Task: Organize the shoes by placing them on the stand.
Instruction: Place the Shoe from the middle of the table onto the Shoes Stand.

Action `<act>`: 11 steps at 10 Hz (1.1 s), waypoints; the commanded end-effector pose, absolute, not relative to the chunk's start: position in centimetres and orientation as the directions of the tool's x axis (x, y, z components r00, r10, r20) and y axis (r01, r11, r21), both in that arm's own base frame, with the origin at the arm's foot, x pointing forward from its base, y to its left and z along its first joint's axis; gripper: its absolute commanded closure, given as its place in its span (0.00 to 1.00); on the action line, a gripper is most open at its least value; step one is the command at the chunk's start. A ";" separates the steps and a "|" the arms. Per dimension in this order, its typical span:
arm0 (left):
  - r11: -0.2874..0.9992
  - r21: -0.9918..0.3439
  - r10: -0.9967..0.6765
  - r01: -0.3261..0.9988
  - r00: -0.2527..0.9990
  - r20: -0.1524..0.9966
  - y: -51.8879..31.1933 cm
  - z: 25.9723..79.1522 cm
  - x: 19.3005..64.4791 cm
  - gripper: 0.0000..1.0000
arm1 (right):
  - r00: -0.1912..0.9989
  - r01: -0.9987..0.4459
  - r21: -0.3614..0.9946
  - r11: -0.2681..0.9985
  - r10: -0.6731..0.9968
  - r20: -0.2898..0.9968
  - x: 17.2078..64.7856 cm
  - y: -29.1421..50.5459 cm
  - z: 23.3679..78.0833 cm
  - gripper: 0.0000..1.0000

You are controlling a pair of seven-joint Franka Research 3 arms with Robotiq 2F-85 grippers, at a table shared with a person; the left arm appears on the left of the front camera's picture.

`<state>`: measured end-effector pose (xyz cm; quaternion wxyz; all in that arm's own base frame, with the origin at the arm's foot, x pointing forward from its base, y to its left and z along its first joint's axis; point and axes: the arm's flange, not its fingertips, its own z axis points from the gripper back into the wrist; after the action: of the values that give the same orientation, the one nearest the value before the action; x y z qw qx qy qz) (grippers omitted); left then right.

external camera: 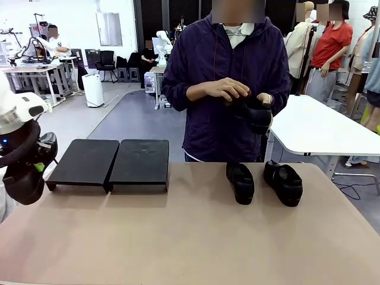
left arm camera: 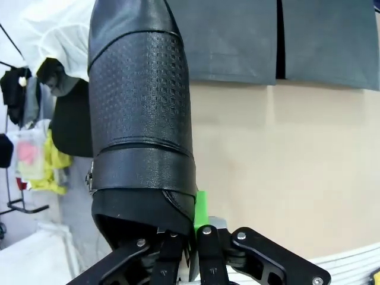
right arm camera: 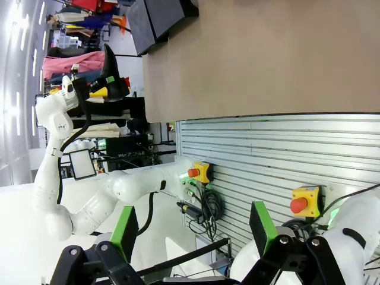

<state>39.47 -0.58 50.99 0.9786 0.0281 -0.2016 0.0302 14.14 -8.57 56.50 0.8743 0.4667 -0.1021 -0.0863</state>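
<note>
Left claw [left arm camera: 189, 234]: closed down tight on one shoe, which seems to be pinched at the rim of its opening; a green pad [left arm camera: 200, 205] is pressed against the leather.
Held shoe [left arm camera: 139, 119]: carried at the left end of the bench [external camera: 178, 237], just beside the stand, with most of its length jutting out past the claw.
Stand [external camera: 83, 159]: two platforms are set side by side, and both tops are bare.
Other shoes: two shoes [external camera: 240, 181] are left on the bench, well to the right of the stand; a fourth shoe [external camera: 256, 114] is held in the person's hands [external camera: 228, 89].
Right claw [right arm camera: 193, 228]: the jaws are spread wide and nothing is gripped.
Risk, grip: the shoe could be swung or dropped, since glossy leather is held by a thin edge far from its weight.
Risk, landing: if it is lowered tilted or near the platform's edge, it could be tipped off.
Risk, stand: the low platform could be shoved by a sideways approach.
</note>
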 end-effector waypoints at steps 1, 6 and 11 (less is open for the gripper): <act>0.993 0.101 0.015 -0.064 0.905 0.426 -0.7 52.5 38.6 1.00 | 0.965 0.025 0.841 0.541 -0.234 0.122 14.0 -8.5 56.9 0.00; 0.963 0.120 -0.269 0.241 0.857 0.440 -0.3 47.9 48.3 1.00 | 0.965 0.025 0.841 0.541 -0.234 0.122 14.0 -8.5 56.9 0.00; 0.983 0.097 -0.183 0.157 0.897 0.403 2.3 43.5 54.8 1.00 | 0.965 0.025 0.841 0.541 -0.234 0.122 14.0 -8.5 56.9 0.00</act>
<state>54.91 2.12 42.17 0.9733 0.0427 -0.2081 -0.0867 14.13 -8.57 56.50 0.8744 0.4665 -0.1024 -0.0859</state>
